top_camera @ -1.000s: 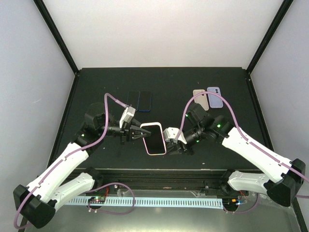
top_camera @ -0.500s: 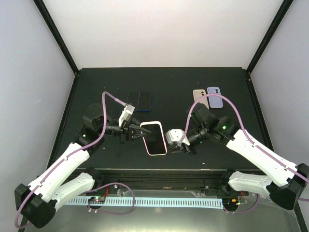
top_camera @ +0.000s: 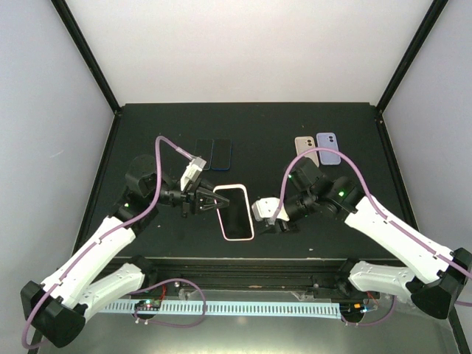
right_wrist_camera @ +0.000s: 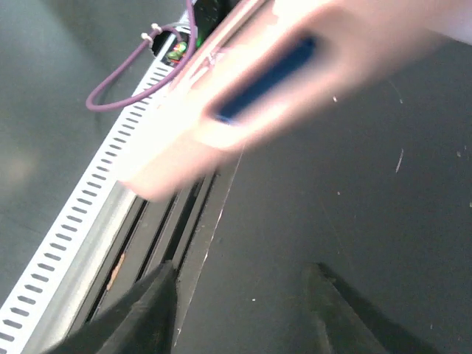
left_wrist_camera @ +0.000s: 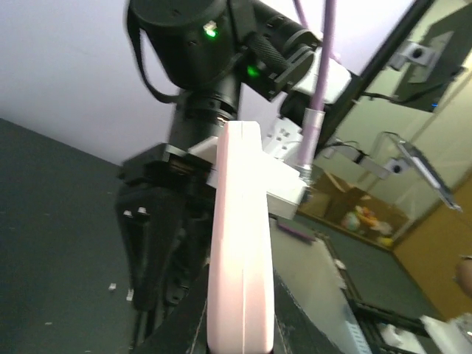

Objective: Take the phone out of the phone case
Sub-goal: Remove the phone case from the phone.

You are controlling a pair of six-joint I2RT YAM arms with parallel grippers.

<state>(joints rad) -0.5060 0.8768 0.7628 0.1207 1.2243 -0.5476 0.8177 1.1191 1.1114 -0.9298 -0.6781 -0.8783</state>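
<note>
The phone in its pink case (top_camera: 234,212) is held above the dark table, screen up, between the two arms. My left gripper (top_camera: 213,203) is shut on the case's left edge. In the left wrist view the pink case edge (left_wrist_camera: 240,243) runs up between my fingers, with the left gripper (left_wrist_camera: 240,328) clamped on it. My right gripper (top_camera: 259,212) is open at the case's right edge. In the right wrist view the right gripper (right_wrist_camera: 240,295) has its fingers (right_wrist_camera: 155,310) spread, and the blurred pink case (right_wrist_camera: 243,88) lies above and beyond them, not between them.
Two dark phones (top_camera: 214,153) lie at the back left of the table. A beige case (top_camera: 304,150) and a lavender case (top_camera: 328,147) lie at the back right. The table's front rail (right_wrist_camera: 110,221) runs in front of the right gripper.
The left gripper has stayed shut on the cased phone and shifted it slightly. The right gripper has moved a little right and to the front, away from the phone's right edge.
</note>
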